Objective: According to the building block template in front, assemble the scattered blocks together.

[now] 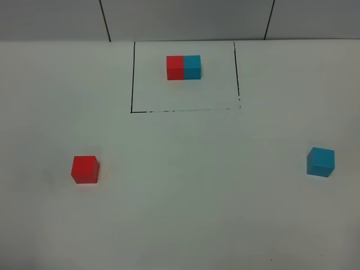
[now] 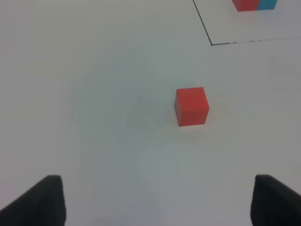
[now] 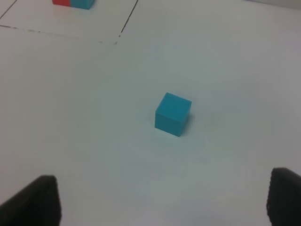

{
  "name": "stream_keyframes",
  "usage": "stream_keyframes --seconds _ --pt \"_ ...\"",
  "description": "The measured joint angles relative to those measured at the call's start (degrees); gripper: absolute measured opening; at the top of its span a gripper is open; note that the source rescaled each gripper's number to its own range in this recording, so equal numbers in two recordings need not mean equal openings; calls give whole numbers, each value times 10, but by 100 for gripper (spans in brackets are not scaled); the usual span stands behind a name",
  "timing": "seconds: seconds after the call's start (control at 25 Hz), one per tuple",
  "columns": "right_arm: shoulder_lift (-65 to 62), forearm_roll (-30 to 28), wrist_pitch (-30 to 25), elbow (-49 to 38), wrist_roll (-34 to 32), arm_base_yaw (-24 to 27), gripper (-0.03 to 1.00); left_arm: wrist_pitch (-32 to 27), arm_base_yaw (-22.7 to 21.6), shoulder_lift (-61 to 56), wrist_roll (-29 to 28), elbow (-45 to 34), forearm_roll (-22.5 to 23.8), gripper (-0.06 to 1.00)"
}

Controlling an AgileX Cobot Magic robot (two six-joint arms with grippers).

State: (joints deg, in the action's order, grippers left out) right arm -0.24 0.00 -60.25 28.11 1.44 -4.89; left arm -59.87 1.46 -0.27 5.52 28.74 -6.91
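Exterior high view looks down on a plain white surface that fills nearly the whole picture. Along its far edge runs a grey wall crossed by two dark, slanting seams. On the left side of the surface, toward the front, sits the red cube, alone and flat on one face. Farther back, about the middle, a thin black rectangle is drawn on the surface; its near line turns faint and broken toward the right corner. Inside that frame, close to its far side, stands the building block template: a red block on the left and a cyan-blue block on the right, touching side by side. On the right side of the surface, near the picture's edge, rests the cyan-blue cube, turned slightly, well apart from the red cube and from the frame.

Left wrist view shows the left hand spread wide. Only its two dark fingertips appear, at opposite corners of the picture, with bare surface between them. It holds nothing; the red cube lies ahead of it, clear of both fingertips. Right wrist view shows the right hand likewise wide open and holding nothing. The cyan-blue cube lies ahead of it, apart from both fingertips, one edge turned toward the camera.
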Motion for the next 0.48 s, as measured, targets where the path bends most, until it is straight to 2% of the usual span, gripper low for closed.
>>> stream_keyframes --seconds 0.48 --pt "0 0 0 0 0 0 77 0 0 2 0 0 1 69"
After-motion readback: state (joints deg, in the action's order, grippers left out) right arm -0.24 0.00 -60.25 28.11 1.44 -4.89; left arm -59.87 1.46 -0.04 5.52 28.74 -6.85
